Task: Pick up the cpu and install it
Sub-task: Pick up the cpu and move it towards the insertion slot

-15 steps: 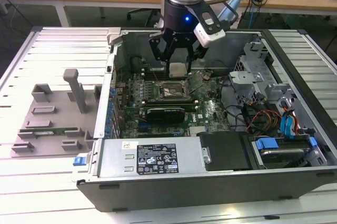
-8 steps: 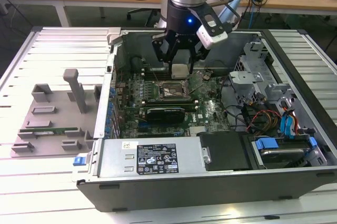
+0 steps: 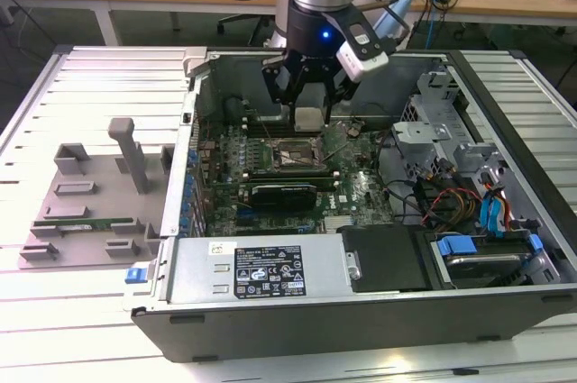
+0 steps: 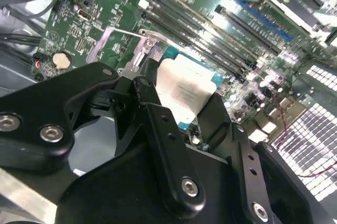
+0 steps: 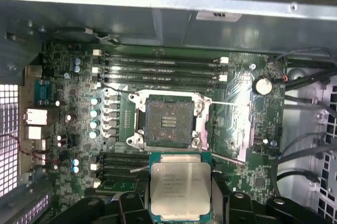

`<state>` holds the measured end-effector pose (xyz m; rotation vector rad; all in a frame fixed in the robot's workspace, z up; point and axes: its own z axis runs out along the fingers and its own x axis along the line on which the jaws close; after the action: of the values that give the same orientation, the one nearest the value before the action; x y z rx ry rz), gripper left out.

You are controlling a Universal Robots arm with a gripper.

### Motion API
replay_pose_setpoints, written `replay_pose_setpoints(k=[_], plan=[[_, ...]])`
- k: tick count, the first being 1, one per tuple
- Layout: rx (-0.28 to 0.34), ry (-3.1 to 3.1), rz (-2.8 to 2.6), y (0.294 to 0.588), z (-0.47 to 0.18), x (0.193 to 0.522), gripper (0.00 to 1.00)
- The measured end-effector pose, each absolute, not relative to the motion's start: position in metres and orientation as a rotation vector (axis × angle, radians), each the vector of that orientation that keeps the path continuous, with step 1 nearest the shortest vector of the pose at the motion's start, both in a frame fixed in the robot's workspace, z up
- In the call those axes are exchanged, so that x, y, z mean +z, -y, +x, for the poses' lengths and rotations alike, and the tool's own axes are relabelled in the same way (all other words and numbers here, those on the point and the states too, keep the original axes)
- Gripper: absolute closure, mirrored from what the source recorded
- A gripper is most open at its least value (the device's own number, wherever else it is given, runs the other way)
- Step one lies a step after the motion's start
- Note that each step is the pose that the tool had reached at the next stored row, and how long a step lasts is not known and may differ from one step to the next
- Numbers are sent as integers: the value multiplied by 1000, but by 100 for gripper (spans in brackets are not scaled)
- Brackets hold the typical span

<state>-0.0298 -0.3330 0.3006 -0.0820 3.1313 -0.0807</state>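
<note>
- Broadly, the desk (image 3: 90, 86) is a pale slatted top; it carries everything, and the socket sits far in from its edges.
- The computer case (image 3: 361, 320) lies on its side with the panel off, its walls all round the socket.
- A grey fixture (image 3: 90, 194) lies outside the case, well apart from the socket on the exterior view's left, with a long green memory stick (image 3: 81, 218) lying in it.
- The motherboard (image 5: 237, 113) is the green board that bears the socket near its middle.
- My tool (image 3: 308, 117) hangs inside the case, above the socket and slightly off to one side of it.
- In the second wrist view its black fingers (image 4: 158, 129) are pressed in on two opposite edges of the chip, pinching it.
- The memory slots (image 5: 158, 68) run in a row just beside the socket.
- The socket (image 5: 167, 121) is open, with its dark contact field bare inside the metal frame.
- The cpu (image 5: 180, 187) is in my grip, metal top facing the first wrist camera; it is near the socket but raised off it and not seated.
- A coin battery (image 5: 261, 84) sits on the board near the socket, apart from its frame.
</note>
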Motion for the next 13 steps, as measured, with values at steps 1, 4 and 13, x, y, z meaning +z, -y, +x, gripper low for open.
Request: replay_pose_setpoints(k=[1, 4, 13], plan=[[-81, -3131, -82, 330, -30, 299, 45], [-82, -3131, -82, 326, -30, 297, 45], [-82, -3131, -82, 325, -29, 293, 45]])
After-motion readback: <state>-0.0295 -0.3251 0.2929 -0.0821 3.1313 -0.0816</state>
